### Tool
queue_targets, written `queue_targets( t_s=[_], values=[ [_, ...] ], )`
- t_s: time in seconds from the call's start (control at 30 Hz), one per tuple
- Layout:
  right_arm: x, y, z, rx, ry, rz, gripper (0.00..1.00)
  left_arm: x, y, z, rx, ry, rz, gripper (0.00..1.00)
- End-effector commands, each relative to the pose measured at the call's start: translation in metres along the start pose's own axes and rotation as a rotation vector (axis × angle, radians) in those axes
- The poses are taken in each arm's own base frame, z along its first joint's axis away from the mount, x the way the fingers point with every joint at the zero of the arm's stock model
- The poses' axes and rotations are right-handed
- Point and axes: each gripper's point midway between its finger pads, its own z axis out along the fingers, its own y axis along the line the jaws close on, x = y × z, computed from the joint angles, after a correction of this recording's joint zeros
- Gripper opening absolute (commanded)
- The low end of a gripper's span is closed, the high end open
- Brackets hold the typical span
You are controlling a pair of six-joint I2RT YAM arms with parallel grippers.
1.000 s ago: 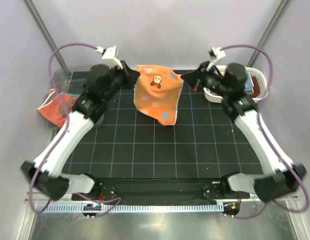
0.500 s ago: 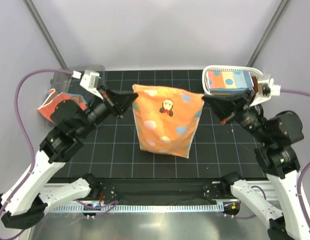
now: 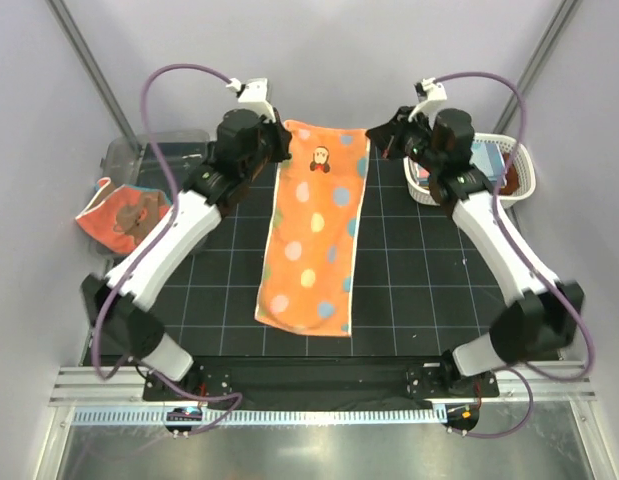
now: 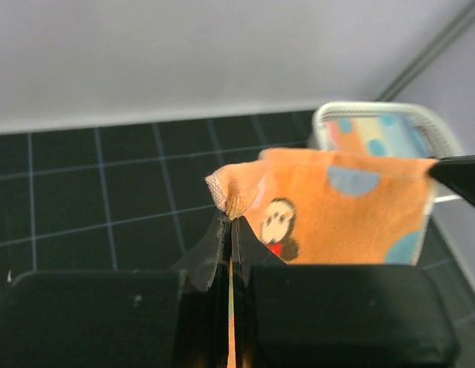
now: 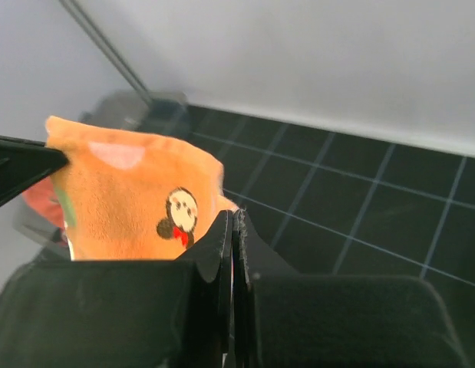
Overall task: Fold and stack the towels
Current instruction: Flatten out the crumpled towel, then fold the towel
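Observation:
An orange towel with light-blue dots and a small cartoon figure (image 3: 314, 230) stretches lengthwise over the black mat. Its near end lies on the mat and its far edge is held up. My left gripper (image 3: 285, 150) is shut on the far left corner, seen in the left wrist view (image 4: 231, 218) pinching the towel (image 4: 344, 207). My right gripper (image 3: 375, 140) is shut on the far right corner, seen in the right wrist view (image 5: 235, 215) with the towel (image 5: 130, 192) beside it. A coral-red towel with a brown bear (image 3: 119, 215) hangs from the bin at left.
A clear plastic bin (image 3: 134, 155) stands at the far left edge of the mat. A white lattice basket (image 3: 519, 170) at the far right holds folded cloths (image 3: 486, 158); it also shows in the left wrist view (image 4: 329, 115). Grey walls close the back.
Half a second ago both grippers held the towel hanging high near the camera. They have swung to the far edge, and the towel now stretches out long over the mat.

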Motion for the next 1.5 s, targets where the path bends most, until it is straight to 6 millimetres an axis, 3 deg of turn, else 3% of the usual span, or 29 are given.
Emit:
queue_targets(
  t_s=[0.0, 0.03, 0.07, 0.1, 0.13, 0.17, 0.2, 0.3, 0.33, 0.47, 0.53, 0.6, 0.63, 0.67, 0.73, 0.77, 0.8, 0.83, 0.87, 0.9, 0.93, 1.07, 1.1, 1.13, 1.2, 1.23, 1.3, 1.43, 1.47],
  values=[
    [-0.018, -0.041, 0.04, 0.012, -0.051, -0.071, 0.01, 0.006, 0.043, 0.051, -0.054, -0.022, -0.018, 0.0],
    [-0.023, -0.048, 0.054, 0.002, -0.063, -0.086, 0.01, 0.013, 0.05, 0.064, -0.052, -0.01, -0.024, 0.0],
    [-0.016, -0.056, 0.066, -0.006, -0.047, -0.086, 0.01, 0.045, 0.064, 0.093, -0.068, 0.051, -0.024, 0.0],
    [0.017, -0.08, 0.091, -0.001, 0.019, -0.065, 0.01, 0.044, 0.066, 0.106, -0.044, 0.048, -0.03, 0.0],
    [0.026, -0.09, 0.102, -0.011, 0.04, -0.068, 0.01, 0.047, 0.082, 0.122, -0.052, 0.044, -0.038, 0.0],
    [0.02, -0.091, 0.113, -0.026, 0.027, -0.083, 0.01, 0.052, 0.089, 0.135, -0.042, 0.048, -0.042, 0.0],
    [0.031, -0.102, 0.124, -0.023, 0.044, -0.08, 0.01, 0.07, 0.093, 0.159, -0.004, 0.08, -0.053, 0.0],
    [0.077, -0.14, 0.158, -0.026, 0.12, -0.027, 0.01, 0.078, 0.119, 0.194, 0.028, 0.062, -0.084, 0.0],
    [0.081, -0.144, 0.161, -0.043, 0.129, -0.018, 0.01, 0.076, 0.132, 0.199, 0.034, 0.059, -0.087, 0.0],
    [0.095, -0.147, 0.166, -0.071, 0.145, -0.005, 0.01, 0.086, 0.141, 0.21, 0.101, 0.087, -0.074, 0.0],
    [0.108, -0.146, 0.162, -0.08, 0.168, 0.009, 0.01, 0.097, 0.135, 0.205, 0.156, 0.123, -0.055, 0.0],
    [0.108, -0.139, 0.154, -0.093, 0.163, 0.023, 0.01, 0.106, 0.13, 0.198, 0.187, 0.155, -0.052, 0.0],
    [0.121, -0.14, 0.149, -0.09, 0.18, 0.038, 0.01, 0.102, 0.127, 0.192, 0.197, 0.156, -0.049, 0.0],
    [0.115, -0.132, 0.143, -0.106, 0.173, 0.036, 0.01, 0.118, 0.126, 0.185, 0.206, 0.195, -0.063, 0.0],
    [0.12, -0.127, 0.134, -0.115, 0.185, 0.054, 0.01, 0.126, 0.126, 0.176, 0.206, 0.219, -0.073, 0.0],
    [0.136, -0.127, 0.127, -0.107, 0.217, 0.071, 0.01, 0.134, 0.125, 0.164, 0.202, 0.244, -0.084, 0.0],
    [0.133, -0.12, 0.123, -0.108, 0.214, 0.064, 0.01, 0.138, 0.125, 0.159, 0.204, 0.253, -0.089, 0.0],
    [0.15, -0.12, 0.115, -0.097, 0.253, 0.088, 0.01, 0.142, 0.125, 0.153, 0.202, 0.264, -0.093, 0.0],
    [0.155, -0.118, 0.11, -0.096, 0.262, 0.097, 0.01, 0.138, 0.122, 0.146, 0.205, 0.26, -0.094, 0.0],
    [0.149, -0.11, 0.104, -0.1, 0.25, 0.092, 0.01, 0.155, 0.124, 0.138, 0.199, 0.3, -0.116, 0.0],
    [0.164, -0.11, 0.097, -0.085, 0.275, 0.105, 0.01, 0.157, 0.122, 0.132, 0.202, 0.308, -0.123, 0.0],
    [0.167, -0.097, 0.072, -0.07, 0.29, 0.109, 0.01, 0.173, 0.116, 0.103, 0.208, 0.355, -0.157, 0.0],
    [0.169, -0.095, 0.066, -0.064, 0.3, 0.108, 0.01, 0.167, 0.113, 0.095, 0.217, 0.347, -0.157, 0.0],
    [0.171, -0.09, 0.055, -0.055, 0.316, 0.11, 0.01, 0.179, 0.112, 0.086, 0.217, 0.376, -0.177, 0.0],
    [0.172, -0.087, 0.045, -0.046, 0.32, 0.106, 0.01, 0.171, 0.105, 0.072, 0.231, 0.363, -0.187, 0.0],
    [0.174, -0.084, 0.036, -0.042, 0.324, 0.11, 0.01, 0.182, 0.105, 0.065, 0.226, 0.386, -0.205, 0.0],
    [0.175, -0.078, 0.028, -0.042, 0.327, 0.113, 0.01, 0.185, 0.099, 0.056, 0.23, 0.393, -0.206, 0.0],
    [0.196, -0.069, 0.008, -0.015, 0.372, 0.129, 0.01, 0.194, 0.088, 0.035, 0.234, 0.417, -0.226, 0.0],
    [0.198, -0.068, 0.005, -0.013, 0.373, 0.136, 0.01, 0.205, 0.089, 0.029, 0.225, 0.442, -0.237, 0.0]
  ],
)
